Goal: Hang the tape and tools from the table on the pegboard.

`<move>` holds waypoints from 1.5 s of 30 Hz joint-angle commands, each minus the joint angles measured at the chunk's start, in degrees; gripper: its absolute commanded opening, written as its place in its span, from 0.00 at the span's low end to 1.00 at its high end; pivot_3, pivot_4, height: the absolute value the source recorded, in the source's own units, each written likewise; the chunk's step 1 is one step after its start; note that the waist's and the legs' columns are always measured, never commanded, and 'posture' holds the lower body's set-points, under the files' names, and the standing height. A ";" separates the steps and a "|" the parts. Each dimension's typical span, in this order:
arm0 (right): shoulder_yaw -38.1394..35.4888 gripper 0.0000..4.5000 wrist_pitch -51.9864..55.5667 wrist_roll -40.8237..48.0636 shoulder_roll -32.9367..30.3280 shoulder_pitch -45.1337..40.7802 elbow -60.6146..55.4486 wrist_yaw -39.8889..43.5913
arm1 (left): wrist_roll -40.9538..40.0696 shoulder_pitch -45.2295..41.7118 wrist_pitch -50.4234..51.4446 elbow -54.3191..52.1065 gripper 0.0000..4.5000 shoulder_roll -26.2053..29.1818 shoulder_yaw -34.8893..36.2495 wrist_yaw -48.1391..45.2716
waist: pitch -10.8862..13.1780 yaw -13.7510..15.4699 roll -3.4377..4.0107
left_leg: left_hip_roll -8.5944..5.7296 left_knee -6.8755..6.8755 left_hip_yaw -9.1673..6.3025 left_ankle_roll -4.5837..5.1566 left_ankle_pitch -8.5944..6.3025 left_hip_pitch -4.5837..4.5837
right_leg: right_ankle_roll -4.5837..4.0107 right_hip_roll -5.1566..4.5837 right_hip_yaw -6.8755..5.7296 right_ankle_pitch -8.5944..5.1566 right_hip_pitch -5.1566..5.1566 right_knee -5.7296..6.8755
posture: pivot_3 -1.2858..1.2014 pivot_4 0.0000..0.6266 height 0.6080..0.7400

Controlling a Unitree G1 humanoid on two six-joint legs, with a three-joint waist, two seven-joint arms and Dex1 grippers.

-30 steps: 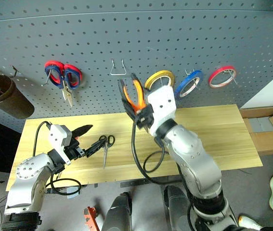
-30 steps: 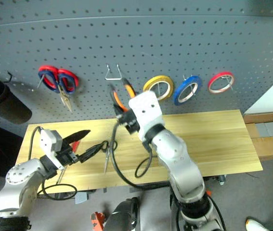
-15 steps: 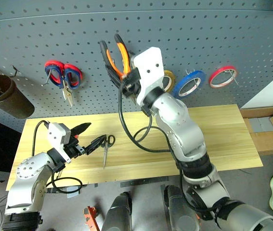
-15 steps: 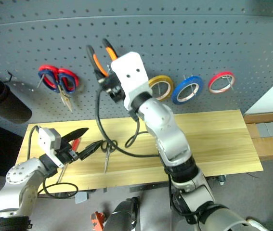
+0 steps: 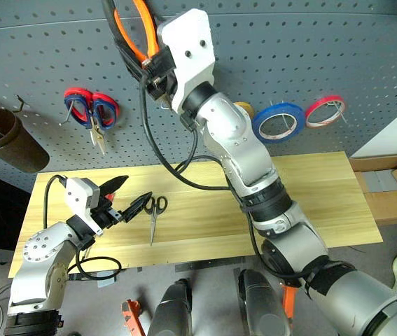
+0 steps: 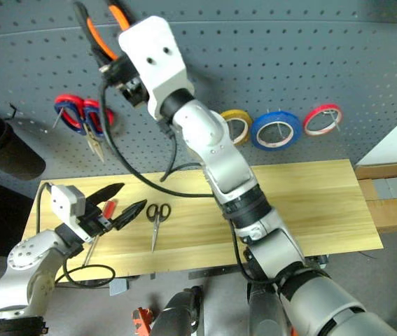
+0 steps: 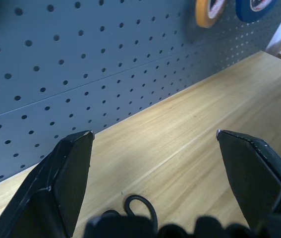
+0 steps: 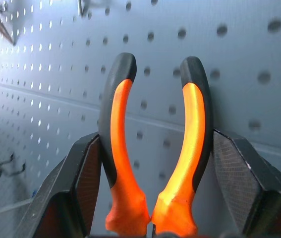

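Observation:
My right gripper [image 5: 134, 43] is raised high against the dark grey pegboard [image 5: 338, 42] and is shut on the orange-handled pliers [image 5: 129, 24], whose handles point up between the fingers [image 8: 81, 188]. The blue tape [image 5: 279, 121] hangs on the pegboard. Small black-handled scissors [image 5: 155, 210] lie on the light wood table [image 5: 310, 189]. Just left of them my left gripper [image 5: 136, 189] hovers open and level over the table with nothing in it. The red-handled screwdriver [image 6: 101, 216] lies on the table, partly hidden behind that gripper.
Scissors with red and blue handles [image 5: 92, 112] hang at the board's left, a yellow tape ring [image 6: 237, 126] and a red tape ring [image 5: 323, 110] at its right. A dark cup [image 5: 9, 143] hangs far left. Cardboard boxes [image 5: 394, 189] lie past the table's right end.
My right arm has lifted the pliers up and to the left along the pegboard, from just above the table to the top of the view. The left gripper has stayed in place.

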 commanded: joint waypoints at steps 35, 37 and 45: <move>2.83 0.63 -35.40 -12.15 3.09 0.64 24.08 -8.32 | -0.82 -7.39 0.84 -4.55 0.95 -2.18 -1.00 1.78 | -0.01 0.09 -0.02 | 0.02 0.00 0.46 -0.03 0.01 -0.06 | -0.04 -0.01 0.03 0.03 -0.27 0.06 | 0.53 0.50 1.00; 3.04 0.63 -35.05 -12.93 2.80 1.75 23.67 -8.96 | -0.73 -7.86 0.76 -4.34 0.95 -2.33 -1.13 1.78 | -0.01 0.13 -0.02 | 0.02 0.00 0.46 -0.03 0.01 -0.05 | -0.04 -0.01 0.03 0.03 -0.27 0.06 | 0.53 0.50 1.00; 2.77 0.63 -32.38 -14.91 1.98 5.86 21.26 -10.80 | -0.07 -8.74 0.24 -3.66 0.95 -2.19 -1.15 1.69 | -0.01 0.05 -0.02 | 0.03 0.01 0.51 -0.03 0.01 -0.05 | -0.04 -0.01 0.05 0.03 -0.27 0.07 | 0.53 0.51 1.00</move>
